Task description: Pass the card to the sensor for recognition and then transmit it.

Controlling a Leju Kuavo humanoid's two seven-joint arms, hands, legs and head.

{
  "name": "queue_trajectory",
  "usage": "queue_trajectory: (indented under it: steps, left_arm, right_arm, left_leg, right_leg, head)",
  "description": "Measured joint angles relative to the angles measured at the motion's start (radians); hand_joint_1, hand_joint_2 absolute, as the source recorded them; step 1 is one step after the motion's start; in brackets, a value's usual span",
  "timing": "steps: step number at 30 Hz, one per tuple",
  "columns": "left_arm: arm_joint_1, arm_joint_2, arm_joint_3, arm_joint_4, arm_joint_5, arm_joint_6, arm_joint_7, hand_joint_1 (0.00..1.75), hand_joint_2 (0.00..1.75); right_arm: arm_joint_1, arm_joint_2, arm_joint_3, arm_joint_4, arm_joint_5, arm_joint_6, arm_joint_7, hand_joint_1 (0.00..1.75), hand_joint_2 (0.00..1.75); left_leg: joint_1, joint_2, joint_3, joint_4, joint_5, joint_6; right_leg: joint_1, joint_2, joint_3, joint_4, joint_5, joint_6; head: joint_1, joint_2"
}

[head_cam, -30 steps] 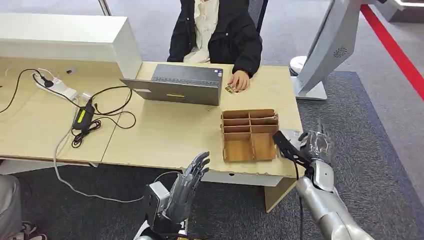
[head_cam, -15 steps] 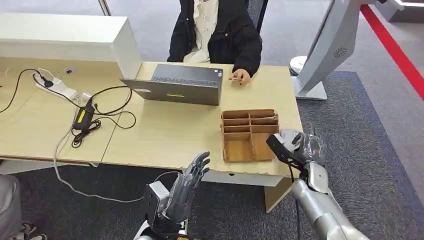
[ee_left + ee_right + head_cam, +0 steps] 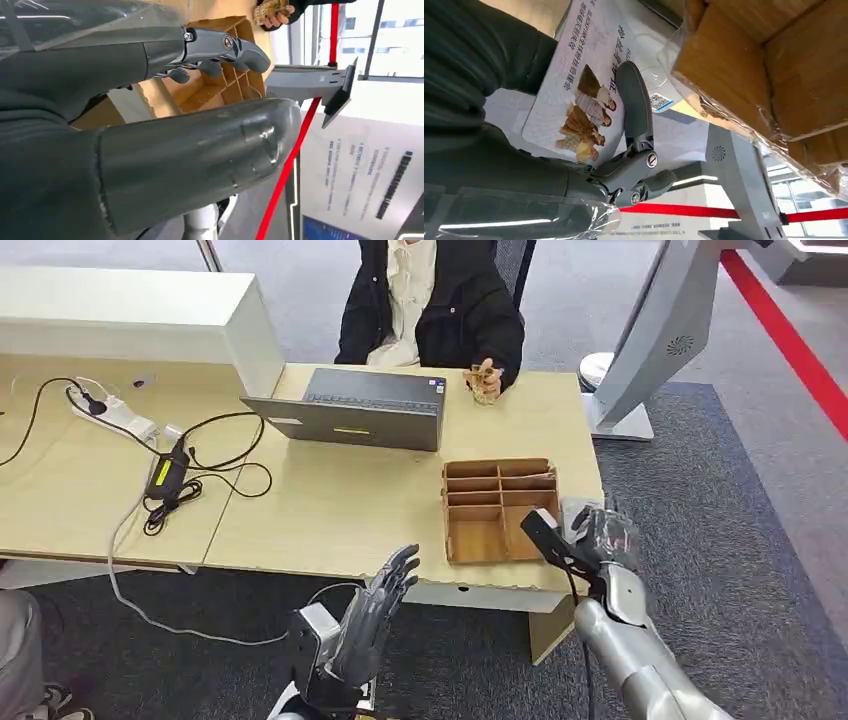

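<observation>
My right hand hovers at the table's right front corner, just right of the wooden compartment box. It holds a white card printed with a group photo and text, with the thumb lying across it; in the head view the card shows as a pale edge beside the fingers. My left hand is raised in front of the table edge, fingers spread and holding nothing. The grey sensor stand rises from the floor beyond the table's right end.
A seated person behind the table lifts a hand holding a small object beside an open laptop. A power strip and cables with an adapter lie on the left. A white box stands at the back left.
My right hand has moved left with the card, closer to the wooden box. The person's hand has lifted off the table with the small object. My left hand has stayed put.
</observation>
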Motion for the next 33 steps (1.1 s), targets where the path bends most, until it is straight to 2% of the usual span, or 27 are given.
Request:
queue_trajectory:
  steps: [11, 24, 29, 33]
  left_arm:
    - [0.007, 0.001, 0.000, 0.000, -0.009, -0.013, 0.003, 0.00, 0.00]
    - [0.005, 0.003, 0.000, 0.000, -0.006, -0.013, -0.001, 0.00, 0.00]
    - [0.004, 0.003, 0.000, 0.000, -0.006, -0.015, -0.001, 0.00, 0.00]
    - [-0.001, 0.002, 0.000, 0.000, -0.006, -0.034, -0.005, 0.00, 0.00]
  right_arm:
    - [-0.015, -0.018, 0.036, -0.040, -0.033, -0.019, 0.033, 1.75, 1.75]
    - [-0.033, -0.094, 0.033, -0.309, -0.001, -0.024, 0.117, 1.75, 1.75]
    - [-0.038, -0.105, 0.034, -0.401, -0.005, -0.017, 0.121, 1.75, 1.75]
    - [-0.046, -0.097, 0.039, -0.461, -0.058, 0.035, 0.093, 1.75, 1.75]
  left_leg:
    - [0.000, 0.000, 0.000, 0.000, 0.000, 0.000]
    - [0.000, 0.000, 0.000, 0.000, 0.000, 0.000]
    - [0.000, 0.000, 0.000, 0.000, 0.000, 0.000]
    - [0.000, 0.000, 0.000, 0.000, 0.000, 0.000]
  right_leg:
    - [0.000, 0.000, 0.000, 0.000, 0.000, 0.000]
    - [0.000, 0.000, 0.000, 0.000, 0.000, 0.000]
    - [0.000, 0.000, 0.000, 0.000, 0.000, 0.000]
    - [0.000, 0.000, 0.000, 0.000, 0.000, 0.000]
  head:
    - [0.000, 0.000]
    - [0.000, 0.000]
    - [0.000, 0.000]
    - [0.000, 0.000]
